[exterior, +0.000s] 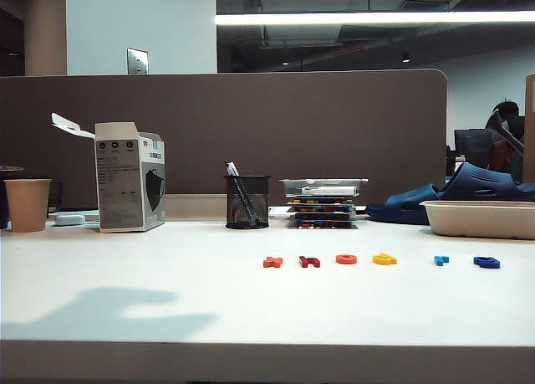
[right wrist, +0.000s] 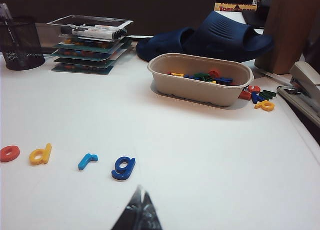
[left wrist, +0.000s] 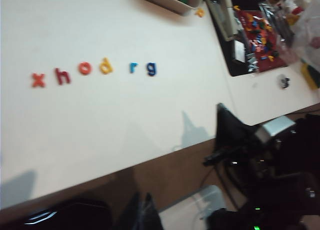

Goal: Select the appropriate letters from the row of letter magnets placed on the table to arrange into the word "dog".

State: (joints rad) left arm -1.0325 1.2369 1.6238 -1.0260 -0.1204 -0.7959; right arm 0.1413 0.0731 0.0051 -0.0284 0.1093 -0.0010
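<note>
Letter magnets sit in a row on the white table: yellow "d", orange-red "o", dark blue "g". The right gripper, fingers pressed together, hovers well short of the "g". The left gripper, fully shut, hangs off the table's front edge, well apart from the letters.

Yellow "d"; orange-red "o"; dark blue "g"; white table.

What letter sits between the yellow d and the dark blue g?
A small light blue r lies between the yellow d and the dark blue g. The left wrist view shows it plainly.
</note>
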